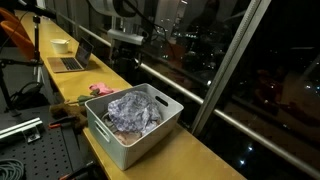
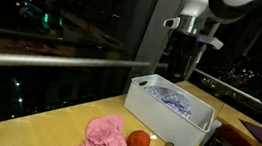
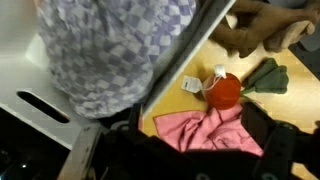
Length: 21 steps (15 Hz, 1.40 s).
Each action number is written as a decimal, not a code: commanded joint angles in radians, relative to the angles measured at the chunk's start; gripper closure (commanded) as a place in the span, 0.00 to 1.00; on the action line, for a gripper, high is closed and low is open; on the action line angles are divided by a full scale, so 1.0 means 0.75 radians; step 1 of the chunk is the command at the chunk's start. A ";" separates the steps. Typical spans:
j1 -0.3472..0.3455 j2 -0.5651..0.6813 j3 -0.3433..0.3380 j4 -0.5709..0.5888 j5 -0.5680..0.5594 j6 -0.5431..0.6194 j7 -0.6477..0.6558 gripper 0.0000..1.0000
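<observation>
- The gripper (image 1: 125, 42) hung above the white bin (image 1: 122, 150), upper middle of both exterior views. In the wrist view its fingers looked spread apart with nothing between them.
- The checkered cloth (image 3: 110, 45) lay bunched inside the bin, filling the upper left of the wrist view.
- My take: any move there wanted to be straight up or down, so the fingers cleared the rim and didn't snag a fold.
- The cloth looked soft and crumpled, purple-and-white checks, heaped to about rim height.
- A pink rag (image 3: 205, 130) and a red toy vegetable (image 3: 225, 92) sat outside the bin, lower right.
</observation>
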 commanded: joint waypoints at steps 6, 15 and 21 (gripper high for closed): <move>0.163 0.330 0.071 0.097 -0.069 0.123 0.106 0.00; 0.189 0.574 0.070 0.226 -0.130 0.141 0.090 0.00; 0.182 0.730 0.068 0.296 -0.131 0.195 0.080 0.00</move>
